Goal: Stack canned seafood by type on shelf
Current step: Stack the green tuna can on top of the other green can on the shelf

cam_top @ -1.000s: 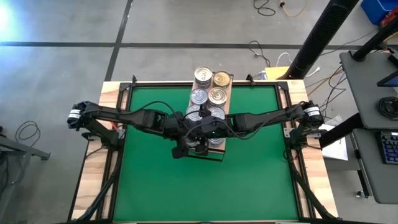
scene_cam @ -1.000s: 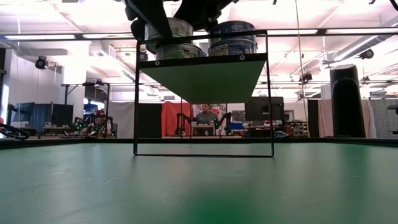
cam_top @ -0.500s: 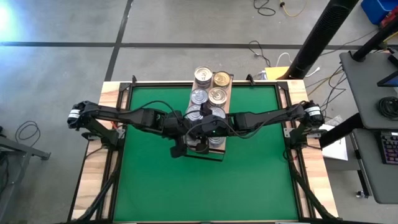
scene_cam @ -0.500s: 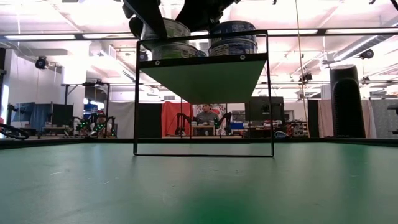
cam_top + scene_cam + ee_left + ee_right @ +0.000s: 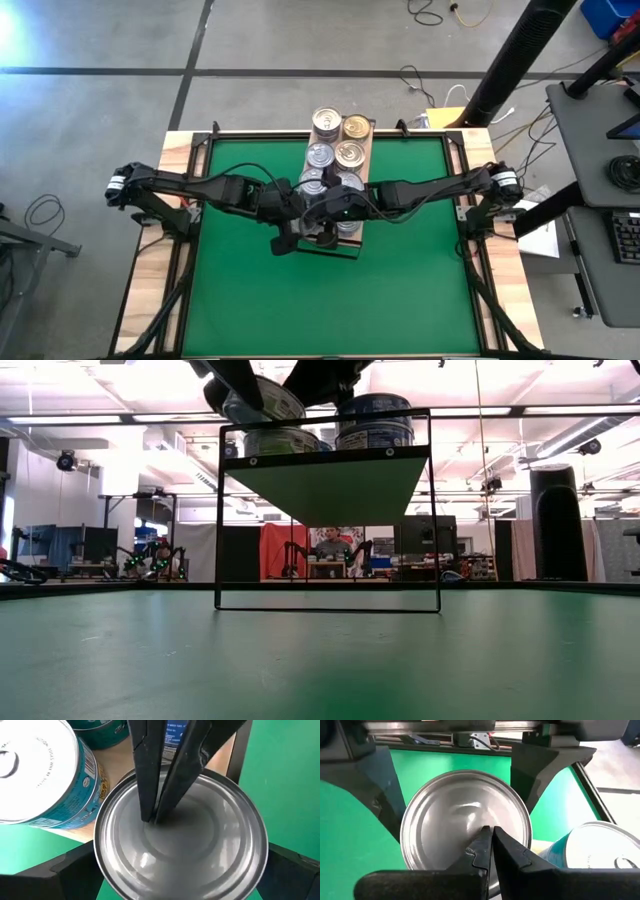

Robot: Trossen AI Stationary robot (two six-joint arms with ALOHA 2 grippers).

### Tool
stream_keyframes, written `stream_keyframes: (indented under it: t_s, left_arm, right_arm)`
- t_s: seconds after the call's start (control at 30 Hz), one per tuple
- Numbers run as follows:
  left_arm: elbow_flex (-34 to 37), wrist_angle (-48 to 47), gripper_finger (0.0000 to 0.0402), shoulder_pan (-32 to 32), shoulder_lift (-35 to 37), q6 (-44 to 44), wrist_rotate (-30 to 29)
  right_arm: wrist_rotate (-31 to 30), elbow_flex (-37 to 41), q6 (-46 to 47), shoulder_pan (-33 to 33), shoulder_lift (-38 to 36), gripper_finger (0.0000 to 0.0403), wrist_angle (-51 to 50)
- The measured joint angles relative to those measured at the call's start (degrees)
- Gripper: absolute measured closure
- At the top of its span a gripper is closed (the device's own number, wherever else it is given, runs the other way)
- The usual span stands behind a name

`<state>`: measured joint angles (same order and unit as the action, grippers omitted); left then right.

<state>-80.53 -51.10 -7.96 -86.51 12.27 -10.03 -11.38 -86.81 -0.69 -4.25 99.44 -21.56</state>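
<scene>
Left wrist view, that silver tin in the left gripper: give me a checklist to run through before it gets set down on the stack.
1. Grip: ok. The left gripper has a finger on each side of the held tin.
2. Tin level: not ok. In the low view it sits tilted above the lower tin.
3. Right gripper clear of the tin: not ok. Its shut tips rest on the tin's flat face.
4. Same type as the lower tin: cannot tell. No label on the held tin is readable.
5. Neighbouring stack: ok, upright on the shelf.
</scene>
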Motion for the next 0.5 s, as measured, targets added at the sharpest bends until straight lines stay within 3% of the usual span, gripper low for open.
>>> stream_keyframes:
  t_s: [0.17,0.5]
  left_arm:
    - [0.0,-0.3,0.0002,-0.3,0.1,0.0,-0.2]
    - [-0.4,0.1,0.0002,-3.4,1.1,0.0,-0.2]
  right_arm:
    - [-3.4,-1.7,-2.2,-1.5,-0.3,0.039,-0.9]
    - [-3.7,-6.0,-3.0,-3.1,-2.2,0.039,-3.8]
